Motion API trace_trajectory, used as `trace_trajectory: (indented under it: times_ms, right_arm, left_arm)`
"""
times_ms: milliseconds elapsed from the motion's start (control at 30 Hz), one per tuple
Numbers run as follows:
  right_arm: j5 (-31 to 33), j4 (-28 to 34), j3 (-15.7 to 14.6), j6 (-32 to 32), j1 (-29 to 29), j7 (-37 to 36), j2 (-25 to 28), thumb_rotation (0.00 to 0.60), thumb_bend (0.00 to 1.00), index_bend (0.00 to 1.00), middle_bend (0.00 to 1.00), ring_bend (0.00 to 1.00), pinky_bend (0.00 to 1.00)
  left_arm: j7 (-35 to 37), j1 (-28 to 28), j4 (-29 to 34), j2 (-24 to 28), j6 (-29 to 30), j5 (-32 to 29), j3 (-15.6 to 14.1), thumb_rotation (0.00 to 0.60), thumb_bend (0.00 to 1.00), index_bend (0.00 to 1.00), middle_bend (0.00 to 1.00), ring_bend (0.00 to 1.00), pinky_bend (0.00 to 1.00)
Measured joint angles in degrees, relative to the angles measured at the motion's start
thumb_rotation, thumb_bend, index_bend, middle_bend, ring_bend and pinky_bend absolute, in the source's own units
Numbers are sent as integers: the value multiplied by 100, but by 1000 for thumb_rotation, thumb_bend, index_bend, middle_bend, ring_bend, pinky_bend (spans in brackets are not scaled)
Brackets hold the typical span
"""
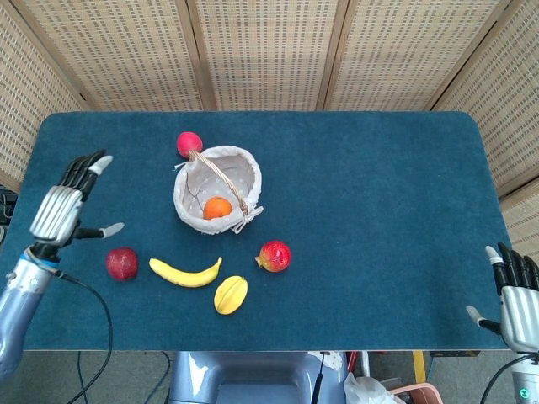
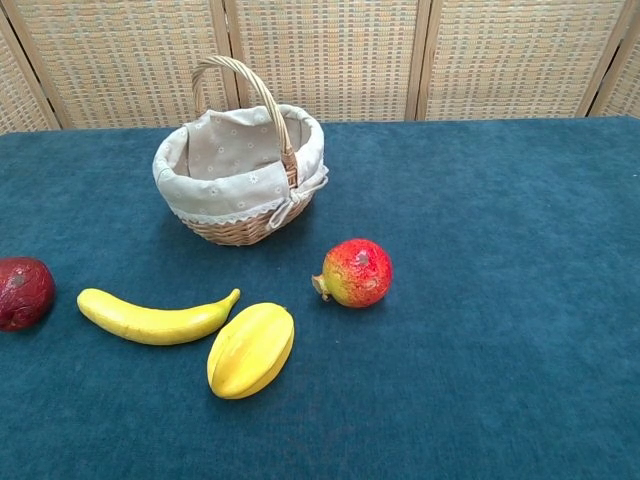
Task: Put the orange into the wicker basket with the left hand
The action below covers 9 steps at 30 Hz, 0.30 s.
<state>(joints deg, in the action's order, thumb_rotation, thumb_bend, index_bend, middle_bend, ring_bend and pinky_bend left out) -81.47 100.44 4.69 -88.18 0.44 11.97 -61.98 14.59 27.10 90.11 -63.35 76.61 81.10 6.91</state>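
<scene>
The orange (image 1: pixel 217 207) lies inside the wicker basket (image 1: pixel 245 172), on its cloth lining left of the handle; the chest view shows the basket (image 2: pixel 240 224) but its wall hides the orange. My left hand (image 1: pixel 64 206) is off to the left of the basket, raised above the table's left side, fingers spread and holding nothing. My right hand (image 1: pixel 514 290) hangs past the front right corner of the table, fingers apart and empty. Neither hand appears in the chest view.
A pink-red fruit (image 1: pixel 189 143) sits just behind the basket. In front lie a dark red fruit (image 1: pixel 121 263), a banana (image 1: pixel 185 273), a yellow starfruit (image 1: pixel 230 295) and a pomegranate (image 1: pixel 274 256). Wicker screens stand behind the blue table (image 1: pixel 379 202).
</scene>
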Motion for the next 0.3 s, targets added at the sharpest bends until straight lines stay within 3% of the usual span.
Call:
trace_trajectory:
  times_ms: [133,300]
  right_arm:
    - [-80,8,-30,-4,-9,-109,36,600,0,0,0,0,0]
    - [-179,2,-69,-8,-27,-295,98,600,0,0,0,0,0]
  left_arm:
    - [-751,-871,779,405,651,-221,-361,600,0,0,0,0,0]
    - [-1179,-1553,1070,524,1210,-84,-831,600,0,0,0,0,0]
